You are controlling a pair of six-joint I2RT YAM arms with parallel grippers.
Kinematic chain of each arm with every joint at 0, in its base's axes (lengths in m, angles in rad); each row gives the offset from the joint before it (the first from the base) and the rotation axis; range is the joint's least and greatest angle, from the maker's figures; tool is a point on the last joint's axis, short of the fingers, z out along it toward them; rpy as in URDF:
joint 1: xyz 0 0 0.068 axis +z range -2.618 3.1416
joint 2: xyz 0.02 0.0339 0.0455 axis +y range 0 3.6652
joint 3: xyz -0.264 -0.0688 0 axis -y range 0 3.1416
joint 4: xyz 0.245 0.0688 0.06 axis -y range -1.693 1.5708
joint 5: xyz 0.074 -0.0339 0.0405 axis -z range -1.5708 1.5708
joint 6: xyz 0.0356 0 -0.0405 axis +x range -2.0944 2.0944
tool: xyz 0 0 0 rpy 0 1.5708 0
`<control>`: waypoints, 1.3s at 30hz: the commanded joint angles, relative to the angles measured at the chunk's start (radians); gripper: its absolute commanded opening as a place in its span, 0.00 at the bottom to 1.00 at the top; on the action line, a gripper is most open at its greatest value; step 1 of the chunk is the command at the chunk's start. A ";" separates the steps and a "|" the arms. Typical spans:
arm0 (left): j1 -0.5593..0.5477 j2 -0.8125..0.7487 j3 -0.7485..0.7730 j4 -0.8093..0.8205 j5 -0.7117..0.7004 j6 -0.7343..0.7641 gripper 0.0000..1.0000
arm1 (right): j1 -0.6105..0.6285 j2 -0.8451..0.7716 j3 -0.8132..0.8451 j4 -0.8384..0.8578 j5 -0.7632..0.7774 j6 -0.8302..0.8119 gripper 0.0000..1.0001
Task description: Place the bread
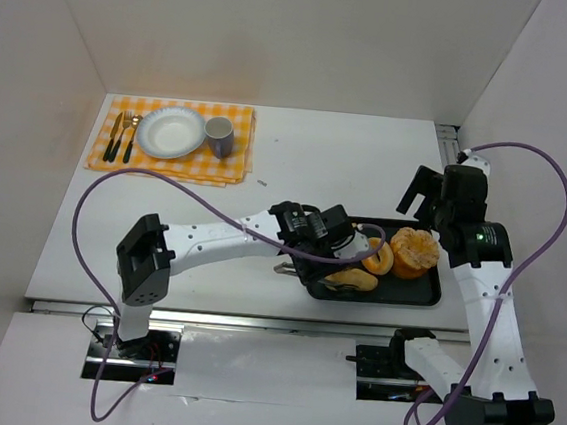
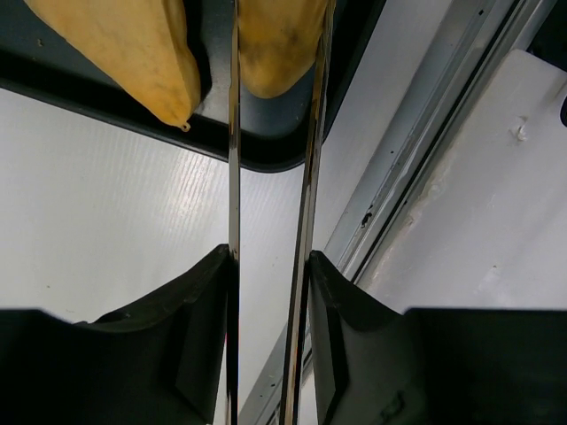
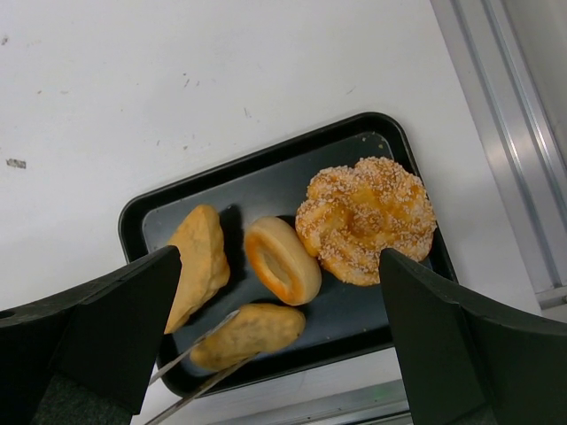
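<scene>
I am clenching the left gripper on a pair of metal tongs, its 2 fingers pressing the 2 thin blades from outside. The blades are running forward, and their tips are straddling 1 end of a long golden roll, 1 blade along each side of it. That roll is lying in the near part of the black tray, close to the tray's near rim, so the bread is sitting in the tray with the tongs around it. Just beside it a wedge-shaped piece is resting toward the tray's left end, an oval roll with a pale center is lying in the middle, and a round sesame-crusted bun is filling the right end. I am hanging the right gripper above the tray's far right side with its fingers spread wide and nothing between them. The tray is sitting on the white table near the front edge. Well apart, at the far left, a yellow checked placemat is carrying 1 white plate, 1 cup just beside it, and cutlery on the plate's other side.
</scene>
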 commanded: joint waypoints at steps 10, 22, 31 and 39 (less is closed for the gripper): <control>0.055 -0.125 0.106 -0.007 -0.103 -0.018 0.21 | -0.002 0.005 -0.002 -0.005 0.007 -0.023 1.00; 0.753 -0.485 -0.110 0.264 0.144 -0.274 0.19 | -0.002 0.015 0.016 -0.005 0.007 -0.023 1.00; 1.158 -0.335 -0.007 0.261 0.143 -0.394 0.24 | -0.002 0.015 0.025 -0.014 -0.004 -0.013 1.00; 1.298 -0.099 0.097 0.289 0.180 -0.535 0.25 | -0.002 -0.004 0.025 -0.023 -0.004 -0.004 1.00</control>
